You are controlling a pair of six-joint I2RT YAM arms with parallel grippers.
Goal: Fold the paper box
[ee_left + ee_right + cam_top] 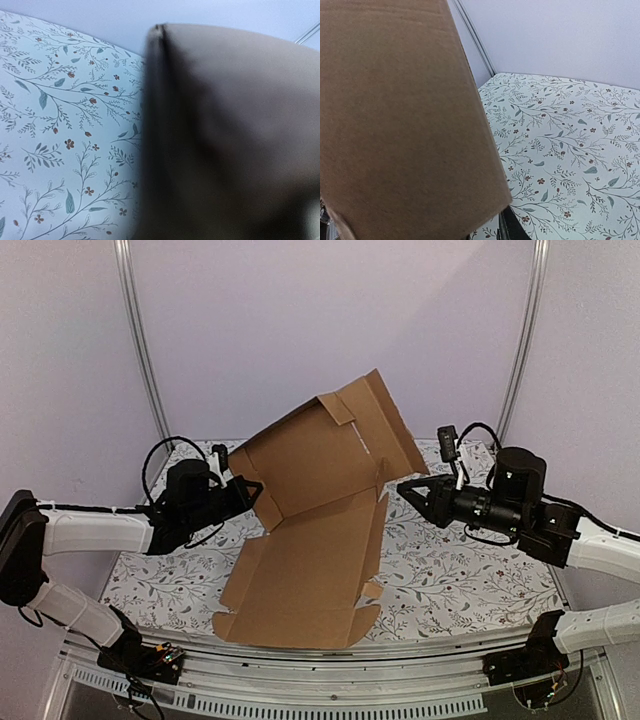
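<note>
The paper box [310,550] runs lengthwise from the near edge of the table [470,570] toward the back, leaning a bit right. The near half lies flat and the far half is folded up at the crease, tipping toward the rear wall. Left pincer [248,490] is pressed together on the raised half's left edge. Right pincer [408,488] sits by its right corner, spread slightly. Only the top view shows the fold; both wrist views just get close, blurry cardboard.
</note>
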